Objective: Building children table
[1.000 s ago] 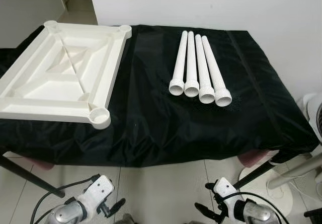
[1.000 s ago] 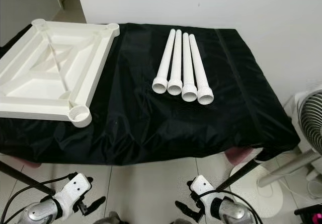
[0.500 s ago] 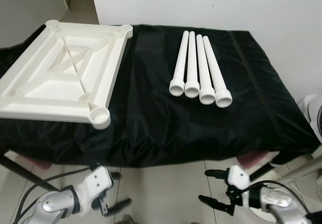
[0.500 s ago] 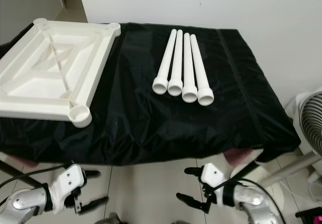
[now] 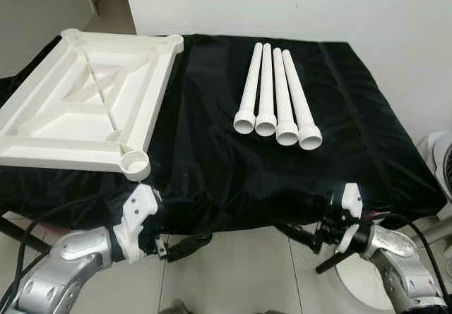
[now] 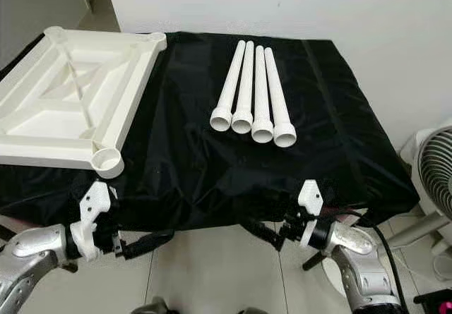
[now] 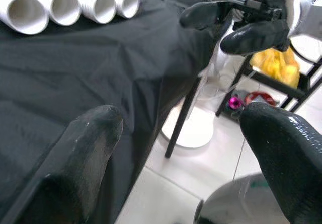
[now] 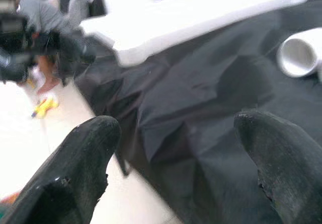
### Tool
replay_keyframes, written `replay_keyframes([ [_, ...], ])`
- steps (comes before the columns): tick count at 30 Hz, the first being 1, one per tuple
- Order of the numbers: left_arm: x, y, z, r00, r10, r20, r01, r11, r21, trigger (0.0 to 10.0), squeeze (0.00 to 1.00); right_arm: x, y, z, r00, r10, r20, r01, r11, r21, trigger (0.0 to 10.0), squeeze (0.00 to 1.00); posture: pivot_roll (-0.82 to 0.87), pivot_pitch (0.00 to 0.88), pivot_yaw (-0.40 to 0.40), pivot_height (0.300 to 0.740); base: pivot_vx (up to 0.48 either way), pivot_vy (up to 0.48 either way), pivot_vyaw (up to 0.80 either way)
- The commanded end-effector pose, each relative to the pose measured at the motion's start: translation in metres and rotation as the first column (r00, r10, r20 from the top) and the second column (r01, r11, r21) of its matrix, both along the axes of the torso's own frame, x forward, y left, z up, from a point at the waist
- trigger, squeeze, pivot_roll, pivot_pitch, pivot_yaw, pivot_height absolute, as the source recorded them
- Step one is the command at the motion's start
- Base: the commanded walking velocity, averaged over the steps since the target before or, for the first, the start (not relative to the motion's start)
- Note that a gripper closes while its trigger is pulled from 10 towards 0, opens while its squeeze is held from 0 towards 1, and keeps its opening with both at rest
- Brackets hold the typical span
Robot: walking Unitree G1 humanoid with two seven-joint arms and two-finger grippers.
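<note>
— How far has the build got?

— Nothing is assembled yet. The top (image 5: 88, 102) lies upside down at the desk's (image 5: 212, 166) left end — its corner sockets empty. The four legs (image 5: 275, 99) lie side by side near the back edge.

— And the fingers?

— Both grippers are held spread and empty at the front edge, left gripper (image 5: 173, 247) below the top's near corner, right gripper (image 5: 311, 247) well short of the legs.
</note>
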State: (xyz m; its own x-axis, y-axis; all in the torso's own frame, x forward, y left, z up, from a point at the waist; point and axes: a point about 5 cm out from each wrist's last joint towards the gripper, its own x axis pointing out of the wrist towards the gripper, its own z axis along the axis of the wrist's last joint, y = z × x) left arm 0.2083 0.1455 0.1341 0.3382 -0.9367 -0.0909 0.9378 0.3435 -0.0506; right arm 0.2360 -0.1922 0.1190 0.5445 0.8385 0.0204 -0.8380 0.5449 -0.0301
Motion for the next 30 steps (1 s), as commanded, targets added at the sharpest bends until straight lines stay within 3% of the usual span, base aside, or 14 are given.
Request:
replay_keyframes([
  [1,0.0,0.001,0.003,1.0,0.002,0.003,-0.002,1.0,-0.001,10.0,0.0,0.002,-0.001,0.005,1.0,-0.02,0.012,0.019,0.999,0.027,10.0,0.0,0.04,0.0,0.028,0.74,0.0,0.0,0.0],
  [3,0.003,-0.001,0.006,1.0,0.021,0.003,-0.021,1.0,-0.023,10.0,0.0,0.009,-0.001,0.01,0.996,-0.087,0.025,0.085,0.994,0.071,10.0,0.0,0.04,0.0,0.029,0.74,0.0,0.0,0.0],
  [4,0.01,-0.005,0.009,0.998,0.068,0.007,-0.068,0.997,-0.048,10.0,0.0,0.022,-0.002,0.014,0.979,-0.204,0.023,0.2,0.972,0.12,10.0,0.0,0.04,0.0,0.031,0.74,0.0,0.0,0.0],
  [7,0.014,-0.007,0.012,0.995,0.101,0.0,-0.1,0.993,-0.063,10.0,0.0,0.03,-0.003,0.017,0.96,-0.28,0.009,0.276,0.949,0.151,10.0,0.0,0.04,0.0,0.031,0.74,0.0,0.0,0.0],
  [8,0.029,-0.015,0.015,0.975,0.222,-0.016,-0.223,0.97,-0.094,10.0,0.0,0.047,0.0,0.018,0.894,-0.447,-0.018,0.442,0.877,0.189,10.0,0.0,0.04,0.0,0.033,0.74,0.0,0.0,0.0],
  [14,0.045,-0.021,0.022,0.935,0.354,-0.009,-0.351,0.924,-0.152,10.0,0.0,0.058,0.005,0.021,0.822,-0.569,-0.018,0.561,0.805,0.191,10.0,0.0,0.03,0.0,0.032,0.74,0.0,0.0,0.0],
  [18,0.06,-0.022,0.028,0.874,0.485,0.012,-0.472,0.856,-0.21,10.0,0.0,0.064,0.011,0.029,0.734,-0.676,0.07,0.658,0.733,0.175,10.0,0.0,0.02,0.0,0.03,0.74,0.0,0.0,0.0],
  [19,0.06,-0.022,0.028,0.874,0.485,0.012,-0.472,0.856,-0.21,10.0,0.0,0.064,0.011,0.029,0.734,-0.676,0.07,0.658,0.733,0.175,10.0,0.0,0.02,0.0,0.03,0.74,0.0,0.0,0.0],
  [21,0.071,-0.02,0.029,0.806,0.591,0.045,-0.57,0.793,-0.216,10.0,0.0,0.064,0.018,0.034,0.703,-0.706,0.085,0.678,0.701,0.222,10.0,0.0,0.01,0.0,0.031,0.74,0.0,0.0,0.0],
  [22,0.071,-0.02,0.029,0.806,0.591,0.045,-0.57,0.793,-0.216,10.0,0.0,0.064,0.018,0.034,0.703,-0.706,0.085,0.678,0.701,0.222,10.0,0.0,0.01,0.0,0.031,0.74,0.0,0.0,0.0],
  [23,0.075,-0.017,0.029,0.752,0.657,0.057,-0.631,0.742,-0.226,10.0,0.0,0.063,0.023,0.035,0.686,-0.723,0.085,0.688,0.682,0.247,10.0,0.0,0.01,0.0,0.031,0.74,0.0,0.0,0.0],
  [25,0.076,-0.015,0.029,0.725,0.684,0.075,-0.656,0.72,-0.227,10.0,0.0,0.061,0.026,0.034,0.687,-0.722,0.079,0.686,0.681,0.255,10.0,0.0,0.01,0.0,0.031,0.74,0.0,0.0,0.0],
  [28,0.074,-0.013,0.022,0.723,0.687,0.075,-0.661,0.719,-0.216,10.0,0.0,0.06,0.031,0.03,0.682,-0.727,0.086,0.696,0.68,0.228,10.0,0.0,0.0,0.0,0.032,0.74,0.0,0.0,0.0],
  [30,0.062,-0.012,0.018,0.777,0.619,0.114,-0.597,0.782,-0.181,10.0,0.0,0.059,0.034,0.027,0.679,-0.729,0.086,0.703,0.679,0.212,10.0,0.0,-0.01,0.0,0.036,0.74,0.0,0.0,0.0],
])
